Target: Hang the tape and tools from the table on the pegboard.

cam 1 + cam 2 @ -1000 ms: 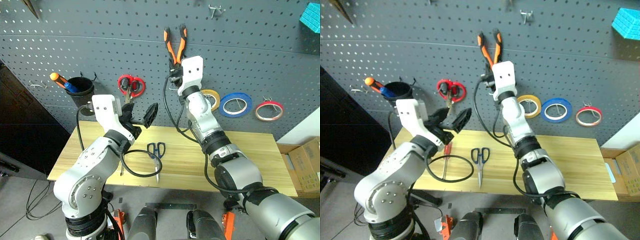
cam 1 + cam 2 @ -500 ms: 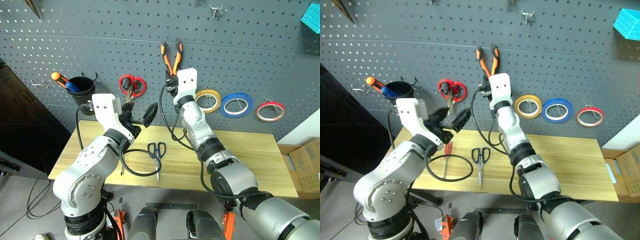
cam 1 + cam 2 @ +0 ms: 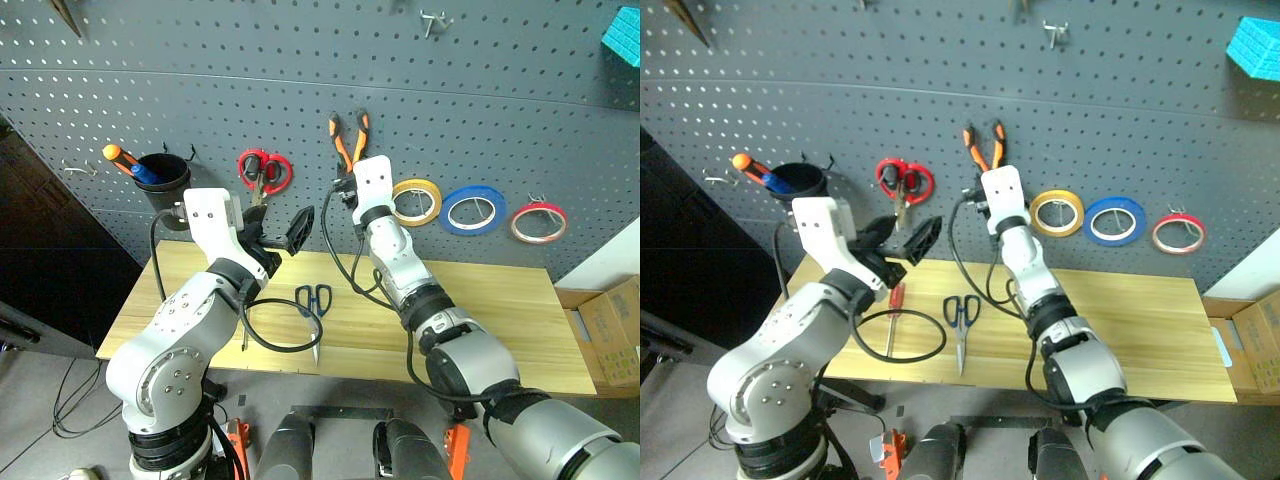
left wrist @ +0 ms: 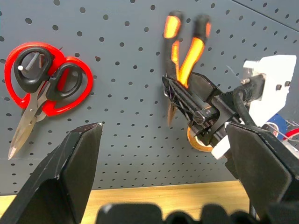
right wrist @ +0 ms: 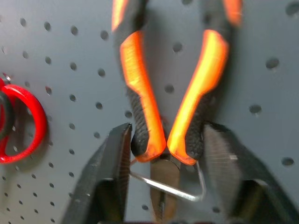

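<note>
Hanging against the pegboard, the pliers stand upright with their long axis vertical: the orange-and-black handles spread upward in a narrow V and the nose points down toward a wire hook. The right gripper is raised to the lower end of the handles. In the right wrist view its two black fingers flank the handles just above the pivot, the jaws partly open and lying close alongside; whether the pads press on the handles cannot be told from the frames. The wire hook crosses in front of the pliers' nose between the fingers.

The left gripper is held level over the table, left of the pliers, its jaws spread wide and holding nothing. Its wrist view looks between the fingers at the board.

The dark-blue-handled scissors lie flat on the table near its front edge, handles toward the board and blades pointing to the front edge. The red-handled screwdriver lies on the table just left of them, partly behind the left arm, its long axis running from the board toward the front edge.

The red tape hangs on the pegboard at the right end of a row of three rolls, beside the blue roll and the yellow roll. Red-handled scissors hang left of the pliers, blades down.
</note>
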Motion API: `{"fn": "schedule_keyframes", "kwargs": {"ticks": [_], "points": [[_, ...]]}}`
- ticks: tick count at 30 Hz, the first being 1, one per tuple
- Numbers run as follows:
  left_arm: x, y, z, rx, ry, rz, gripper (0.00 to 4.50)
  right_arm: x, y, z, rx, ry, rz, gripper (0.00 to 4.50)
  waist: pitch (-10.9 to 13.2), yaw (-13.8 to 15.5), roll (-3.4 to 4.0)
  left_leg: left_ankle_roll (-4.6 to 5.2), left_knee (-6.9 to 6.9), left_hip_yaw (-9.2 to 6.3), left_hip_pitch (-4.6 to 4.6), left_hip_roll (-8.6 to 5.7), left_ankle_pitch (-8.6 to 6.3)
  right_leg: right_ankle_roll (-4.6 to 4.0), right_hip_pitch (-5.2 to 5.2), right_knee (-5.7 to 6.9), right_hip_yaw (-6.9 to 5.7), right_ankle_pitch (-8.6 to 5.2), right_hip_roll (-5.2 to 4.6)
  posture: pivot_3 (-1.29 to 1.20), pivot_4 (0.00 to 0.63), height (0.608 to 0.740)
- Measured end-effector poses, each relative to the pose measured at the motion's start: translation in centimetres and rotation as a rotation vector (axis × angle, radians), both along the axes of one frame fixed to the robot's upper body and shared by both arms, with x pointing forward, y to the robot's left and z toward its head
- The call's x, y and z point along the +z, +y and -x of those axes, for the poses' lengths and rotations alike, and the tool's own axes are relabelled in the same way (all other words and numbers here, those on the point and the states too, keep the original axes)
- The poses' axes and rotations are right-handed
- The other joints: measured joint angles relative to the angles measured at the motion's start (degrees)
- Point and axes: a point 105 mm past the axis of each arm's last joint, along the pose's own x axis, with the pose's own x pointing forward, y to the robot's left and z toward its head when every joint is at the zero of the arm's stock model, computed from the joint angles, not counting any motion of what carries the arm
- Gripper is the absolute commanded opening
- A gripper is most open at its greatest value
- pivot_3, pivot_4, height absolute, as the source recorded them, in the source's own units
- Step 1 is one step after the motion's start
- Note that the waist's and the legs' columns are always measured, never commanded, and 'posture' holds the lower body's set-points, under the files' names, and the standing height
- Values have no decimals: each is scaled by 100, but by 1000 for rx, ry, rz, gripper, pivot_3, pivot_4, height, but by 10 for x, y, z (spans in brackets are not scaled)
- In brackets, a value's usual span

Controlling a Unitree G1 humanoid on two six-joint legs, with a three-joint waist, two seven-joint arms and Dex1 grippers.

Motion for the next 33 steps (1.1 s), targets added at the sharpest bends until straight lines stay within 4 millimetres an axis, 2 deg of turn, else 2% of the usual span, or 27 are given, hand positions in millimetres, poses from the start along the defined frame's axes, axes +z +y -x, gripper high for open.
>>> {"fn": "schedule_keyframes", "kwargs": {"ticks": [2, 3, 14, 18, 24, 29, 33], "points": [[0, 0, 0, -1, 0, 0, 4500, -2, -1, 0, -1, 4, 1, 4300, 0, -1, 0, 0, -1, 0, 0, 0, 0, 1, 0, 0, 0, -1, 0, 280, 111, 740], [0, 0, 0, -2, 0, 0, 4500, -2, -1, 1, 0, 5, 2, 4459, 0, -2, 0, 0, -1, 0, 0, 0, 0, 2, 0, 0, -1, -1, 0, 280, 111, 740], [-2, -5, -1, -21, 9, -4, 4500, -4, -8, 2, -3, 9, 6, 4459, 0, -2, 0, 0, 0, 0, 0, 0, 0, 20, 0, 0, 1, -12, 0, 269, 106, 740], [-3, -5, -1, -29, 12, -5, 4500, -8, -8, 9, 69, 35, -15, 4459, 0, -1, 0, 0, -1, 1, 0, 1, 0, 21, 1, -1, 1, -13, 0, 267, 106, 740], [-4, -8, -3, -41, 8, -7, 4500, -8, -6, 43, 244, 81, -5, 4459, 0, 1, 0, 0, -10, -3, -1, 1, 0, 20, -2, -4, -1, -17, 0, 230, 116, 740], [-7, -11, -5, -60, 14, -21, 4500, -2, -23, 71, 312, 134, 14, 4459, 1, 7, 1, 0, -8, -2, -2, 0, -1, 19, -1, -6, -1, -19, -2, 194, 133, 740], [-21, -8, -16, -31, 65, -68, 4500, -1, -36, 96, 392, 197, 70, 4459, 3, -28, 4, 0, -7, 2, -2, 1, -1, 19, -2, -9, 1, -20, -3, 160, 150, 740]]}}
